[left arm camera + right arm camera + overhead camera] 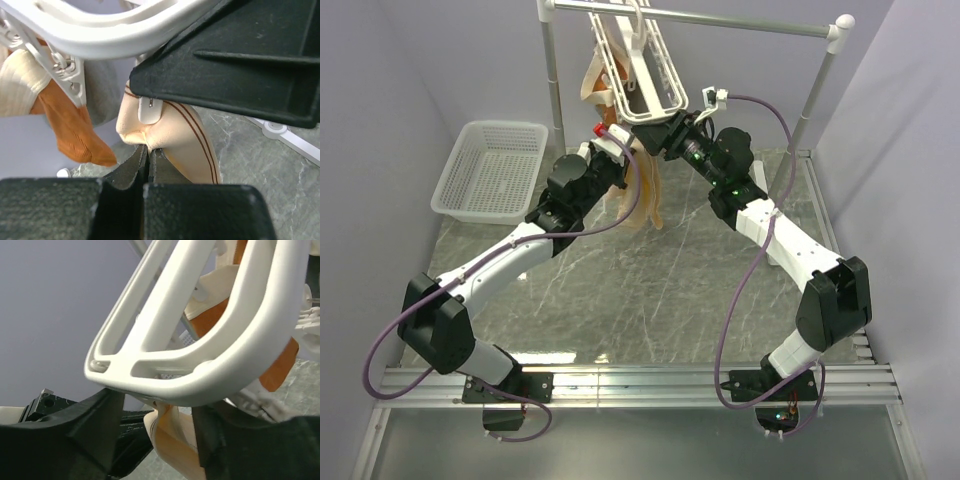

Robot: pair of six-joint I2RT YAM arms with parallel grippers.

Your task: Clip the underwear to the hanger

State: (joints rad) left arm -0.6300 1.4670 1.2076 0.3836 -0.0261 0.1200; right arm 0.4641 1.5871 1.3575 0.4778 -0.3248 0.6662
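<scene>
The white hanger (642,75) hangs from a rail and fills the top of both wrist views (100,27) (200,360). The beige underwear (645,195) hangs below its near end. My left gripper (618,150) is shut on a fold of the underwear (170,135), just under a small white clip (149,111) that sits on the fabric's top edge. My right gripper (657,135) is open, its fingers (95,425) standing either side of the clip and underwear (172,440) beneath the frame. Its black finger (240,65) covers the clip's top.
A rust-orange garment (75,132) and a cream ribbed piece (20,80) hang from other clips to the left. A white mesh basket (490,170) stands at the back left. The rail's posts (552,70) flank the hanger.
</scene>
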